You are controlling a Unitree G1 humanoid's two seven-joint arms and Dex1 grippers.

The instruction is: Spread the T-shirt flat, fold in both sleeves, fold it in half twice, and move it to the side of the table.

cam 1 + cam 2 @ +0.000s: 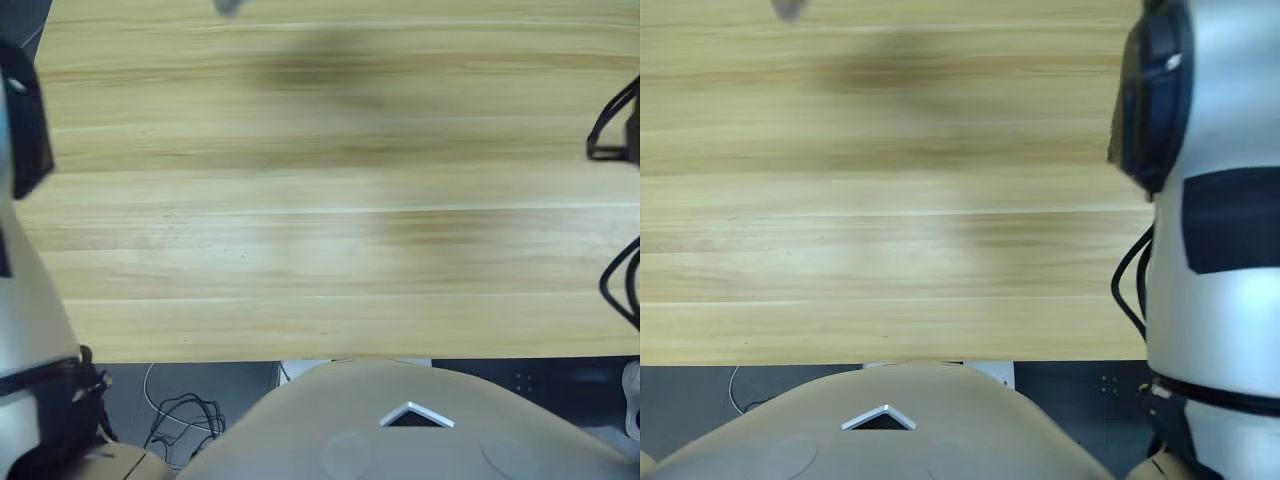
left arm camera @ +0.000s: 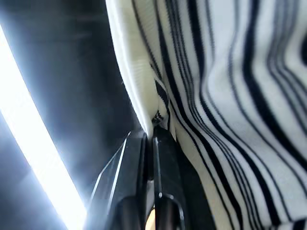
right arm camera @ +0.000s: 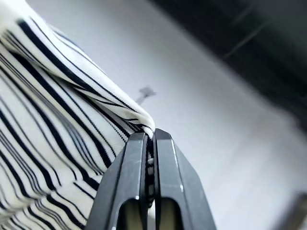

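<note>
At the left, the left tool (image 2: 152, 133) is closed on the T-shirt (image 2: 230, 96), its black jaws pressed together on a thick, ribbed cream hem where the fabric folds over. The cloth is a soft knit, white with thin dark stripes, and it falls away from the pinch in loose waves. Between the two sides, the table (image 1: 300, 200) is pale wood with long straight grain, smooth and flat. At the right, the right tool (image 3: 149, 136) is also closed on the same shirt, biting a small bunched corner of the striped fabric. I judge that the shirt hangs lifted between the two tools, off the table, so the step in hand is to spread it flat. To do it well, I would hold both pinches firm and move the tools apart until the edge between them is straight but not stretched. Then I would lower slowly so the free end touches the wood first, and draw it gently so the knit lies down without wrinkles.
</note>
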